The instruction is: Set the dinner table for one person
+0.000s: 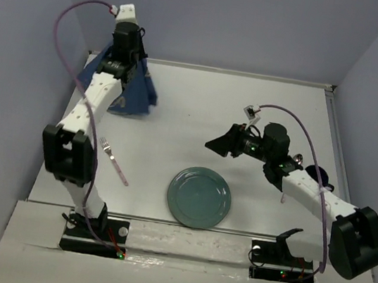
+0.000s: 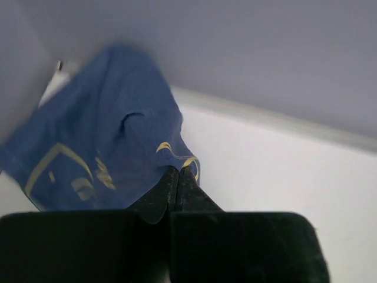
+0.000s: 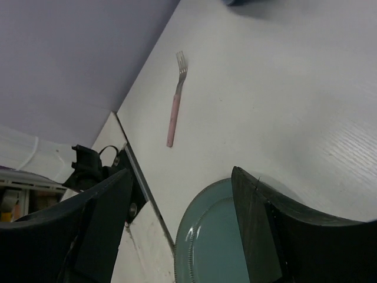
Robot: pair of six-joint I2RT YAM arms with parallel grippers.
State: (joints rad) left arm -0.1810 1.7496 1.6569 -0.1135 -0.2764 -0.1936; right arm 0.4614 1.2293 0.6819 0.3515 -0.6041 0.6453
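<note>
The white dinner table [image 1: 193, 114] holds a teal plate [image 1: 199, 196] near the front middle and a pink-handled fork [image 1: 115, 161] to its left. My left gripper [image 1: 124, 68] is at the back left corner, shut on a corner of the dark blue patterned cloth [image 1: 138, 92], which hangs from it like a tent. In the left wrist view the gripper [image 2: 178, 171] pinches the cloth [image 2: 100, 147]. My right gripper [image 1: 221, 143] is open and empty above the table, behind the plate. Its wrist view shows the gripper [image 3: 179, 186] over the plate [image 3: 215, 242], with the fork [image 3: 175, 106] beyond.
A spoon [image 1: 299, 158] and a dark round object [image 1: 318, 173] lie at the right, partly hidden behind my right arm. Lavender walls [image 1: 17, 52] close in the table at the back and both sides. The arm bases sit on the near ledge [image 1: 181, 243].
</note>
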